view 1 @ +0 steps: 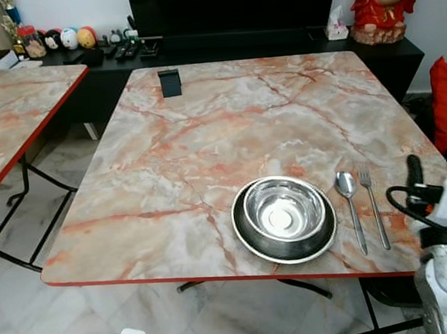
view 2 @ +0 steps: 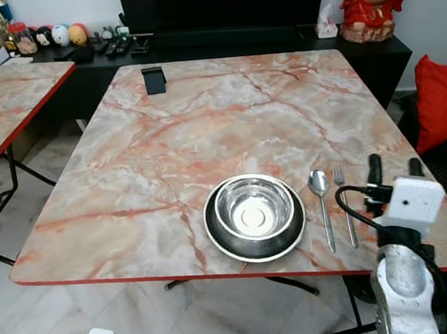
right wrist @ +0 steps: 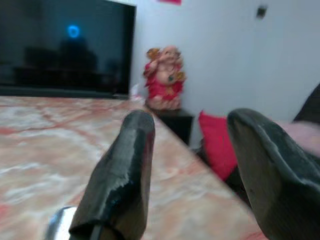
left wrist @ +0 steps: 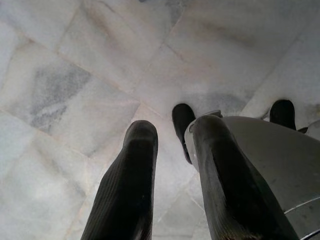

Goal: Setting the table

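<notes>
left tool (left wrist: 172, 142) | fingers (left wrist: 127, 185) apart, nothing between | pointing down at pale marble tile floor (left wrist: 75, 75) | robot's grey body (left wrist: 270, 160), two black feet (left wrist: 182, 122) beside

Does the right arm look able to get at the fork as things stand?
Probably yes: the right pincer, open and empty, sits just right of the fork, with bare table between.

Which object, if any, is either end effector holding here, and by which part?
Nothing is held. The right end effector is open beside the silver metal fork, and the left end effector hangs open over the floor.
</notes>
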Motion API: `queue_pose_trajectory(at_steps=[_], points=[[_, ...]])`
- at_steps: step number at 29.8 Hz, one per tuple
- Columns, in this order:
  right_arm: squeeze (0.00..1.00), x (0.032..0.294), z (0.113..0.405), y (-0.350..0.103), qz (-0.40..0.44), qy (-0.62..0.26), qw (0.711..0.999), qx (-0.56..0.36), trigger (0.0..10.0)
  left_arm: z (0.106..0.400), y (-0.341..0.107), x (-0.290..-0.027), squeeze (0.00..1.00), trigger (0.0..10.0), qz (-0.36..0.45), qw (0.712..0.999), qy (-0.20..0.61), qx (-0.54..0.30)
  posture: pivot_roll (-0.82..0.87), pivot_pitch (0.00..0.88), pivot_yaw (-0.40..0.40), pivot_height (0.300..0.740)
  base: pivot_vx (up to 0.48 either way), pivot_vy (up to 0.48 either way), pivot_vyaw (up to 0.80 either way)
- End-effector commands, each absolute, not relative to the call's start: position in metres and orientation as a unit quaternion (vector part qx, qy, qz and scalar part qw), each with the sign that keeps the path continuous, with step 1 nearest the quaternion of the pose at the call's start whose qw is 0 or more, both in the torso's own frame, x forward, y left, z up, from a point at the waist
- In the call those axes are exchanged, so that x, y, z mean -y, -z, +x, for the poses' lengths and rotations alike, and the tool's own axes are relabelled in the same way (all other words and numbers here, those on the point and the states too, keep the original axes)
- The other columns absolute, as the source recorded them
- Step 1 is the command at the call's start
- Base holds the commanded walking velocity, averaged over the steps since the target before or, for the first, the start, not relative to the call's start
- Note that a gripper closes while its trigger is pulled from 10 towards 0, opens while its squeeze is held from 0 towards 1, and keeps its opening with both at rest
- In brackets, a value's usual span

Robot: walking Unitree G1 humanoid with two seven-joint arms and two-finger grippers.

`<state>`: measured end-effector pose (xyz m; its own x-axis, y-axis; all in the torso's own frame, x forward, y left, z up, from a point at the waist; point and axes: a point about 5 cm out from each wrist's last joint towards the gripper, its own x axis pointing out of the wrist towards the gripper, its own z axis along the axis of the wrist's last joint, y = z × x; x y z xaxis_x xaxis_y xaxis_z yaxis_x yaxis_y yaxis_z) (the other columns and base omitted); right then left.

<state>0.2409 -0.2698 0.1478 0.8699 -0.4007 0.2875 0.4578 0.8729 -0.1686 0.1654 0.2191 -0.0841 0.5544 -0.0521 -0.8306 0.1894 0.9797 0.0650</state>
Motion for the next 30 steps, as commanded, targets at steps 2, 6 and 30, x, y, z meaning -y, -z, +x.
queue_pose_trajectory(at_steps=[2, 6, 30], points=[[0.00, 0.292, 0.218, -0.150, -0.159, 0.328, 0.925, 0.103, 10.0, 0.163, 0.085, -0.219, 0.00, 10.0, 0.073, 0.877, 0.065, -0.470, -0.01, 0.000, 0.001, 0.740, 0.000, 0.000, 0.00], [0.00, 0.323, 0.173, -0.140, -0.217, 0.487, 0.845, 0.040, 10.0, 0.164, 0.085, -0.218, 0.00, 10.0, 0.074, 0.877, 0.067, -0.470, -0.02, 0.000, 0.003, 0.740, 0.000, 0.000, 0.00], [0.00, 0.270, 0.154, 0.060, -0.058, 0.330, 0.840, -0.427, 10.0, 0.161, 0.087, -0.216, 0.00, 10.0, 0.065, 0.877, 0.064, -0.472, -0.01, 0.000, -0.022, 0.740, 0.000, 0.000, 0.00]])
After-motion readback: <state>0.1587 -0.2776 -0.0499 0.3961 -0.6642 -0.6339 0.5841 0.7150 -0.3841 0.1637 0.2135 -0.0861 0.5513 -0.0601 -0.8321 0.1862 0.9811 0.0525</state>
